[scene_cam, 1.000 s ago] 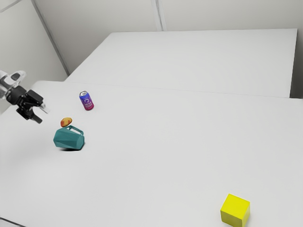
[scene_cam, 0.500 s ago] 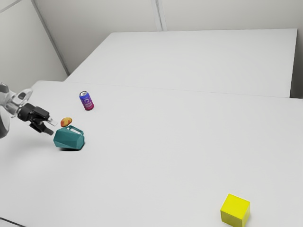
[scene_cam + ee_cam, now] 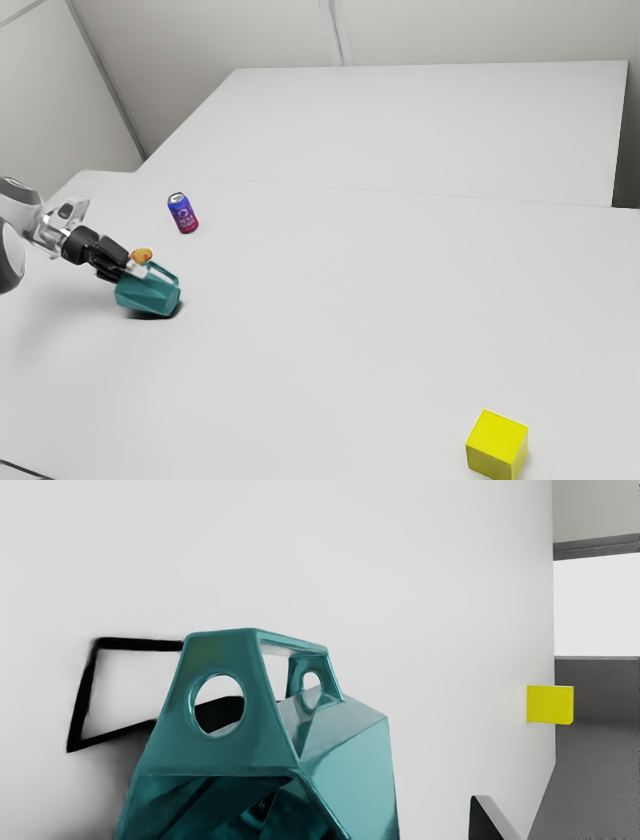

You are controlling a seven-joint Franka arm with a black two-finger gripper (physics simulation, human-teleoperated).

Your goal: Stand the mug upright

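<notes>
The mug (image 3: 150, 296) lies on its side on the table (image 3: 330, 330), toward the far left corner in the exterior view, with its dark mouth facing the gripper (image 3: 128, 273), and I cannot tell what is inside. The gripper is at this mouth, its fingers apart, one with a gap from the mug's side. An orange lump (image 3: 142, 256) lies just beside the handle, the can (image 3: 183, 213) stands nearer the far edge, and the yellow cube (image 3: 497, 445) sits well apart.
</notes>
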